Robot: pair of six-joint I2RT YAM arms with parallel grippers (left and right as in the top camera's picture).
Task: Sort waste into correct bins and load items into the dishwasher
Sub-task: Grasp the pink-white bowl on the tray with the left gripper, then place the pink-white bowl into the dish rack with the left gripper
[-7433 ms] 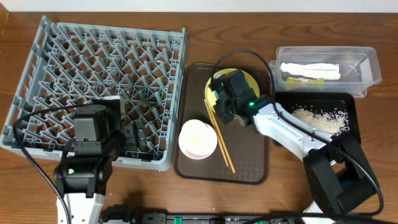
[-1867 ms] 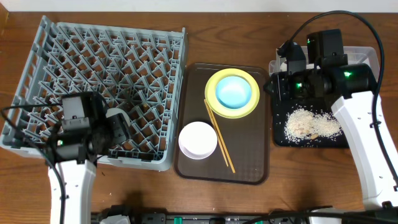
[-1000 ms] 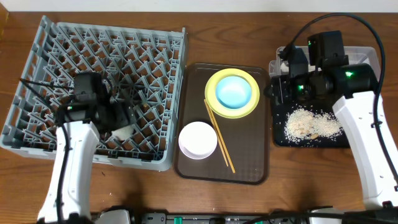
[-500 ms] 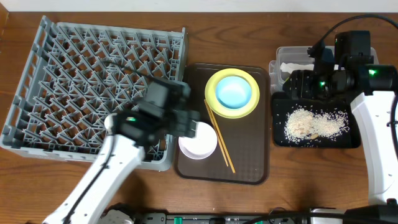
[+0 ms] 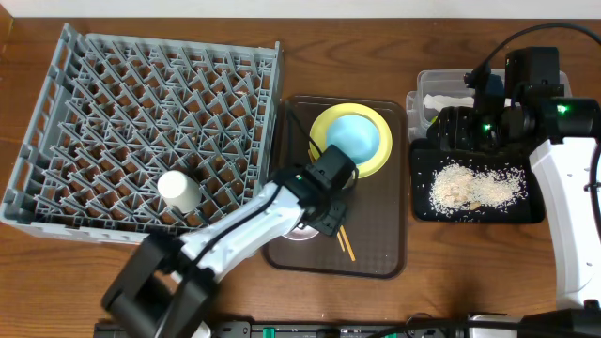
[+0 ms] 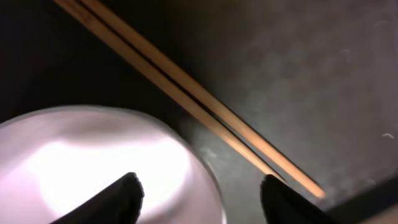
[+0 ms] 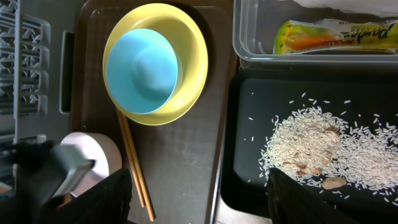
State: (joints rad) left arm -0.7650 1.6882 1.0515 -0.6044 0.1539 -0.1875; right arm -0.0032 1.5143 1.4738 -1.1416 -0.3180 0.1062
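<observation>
Two arms are showing overhead: the left claw (image 5: 331,214) is reaching over the brown tray (image 5: 376,258), having left the dish rack (image 5: 94,75) where the cream cup (image 5: 177,189) is now resting. Left wrist: that claw is hanging released, straddling the white bowl (image 6: 93,168) rim beside the chopsticks (image 6: 186,99); it should be pinching rim only. Right wrist: the right claw (image 7: 202,193) is hovering released, empty
</observation>
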